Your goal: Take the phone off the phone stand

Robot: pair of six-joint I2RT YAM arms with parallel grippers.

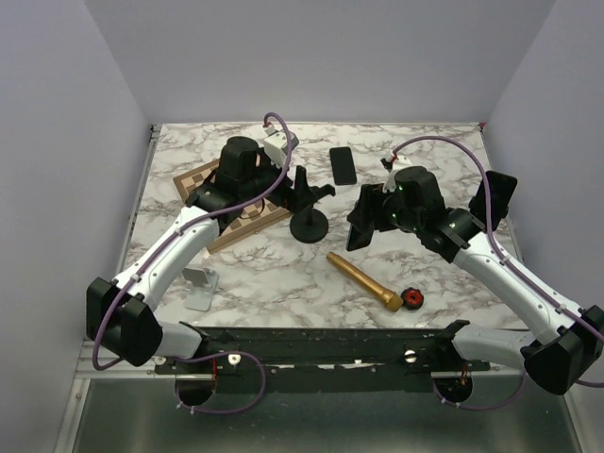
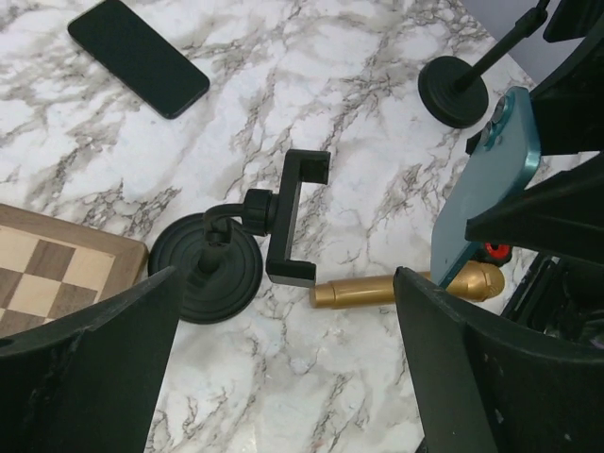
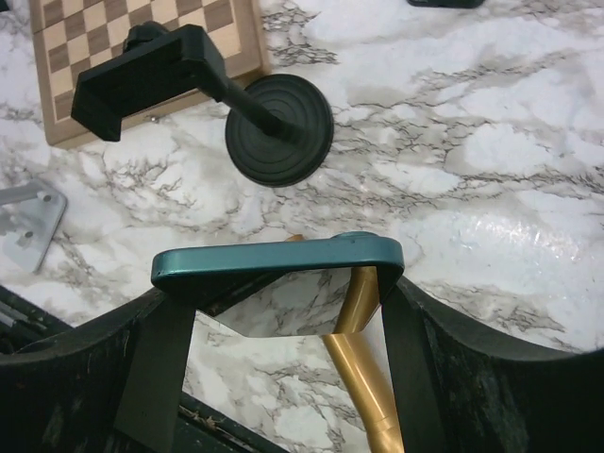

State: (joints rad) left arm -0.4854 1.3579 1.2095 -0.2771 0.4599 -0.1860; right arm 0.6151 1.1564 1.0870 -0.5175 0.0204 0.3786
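My right gripper (image 1: 363, 222) is shut on a teal phone (image 3: 274, 260), gripping it by its edges above the table. The phone also shows in the left wrist view (image 2: 486, 179), tilted on edge. The black phone stand (image 1: 309, 206) stands at the table's middle. Its round base (image 2: 206, 269) and clamp (image 2: 293, 217) are empty, and the clamp (image 3: 146, 75) holds nothing. My left gripper (image 1: 283, 189) is open and empty, hovering just left of the stand, with wide-spread fingers (image 2: 94, 368).
A black phone (image 1: 343, 165) lies flat behind the stand. A chessboard (image 1: 236, 217) lies under the left arm. A gold cylinder (image 1: 363, 280) and a small red-black part (image 1: 411, 298) lie near front. A metal bracket (image 1: 200, 288) lies front left. A second black stand (image 2: 453, 90) is at the right.
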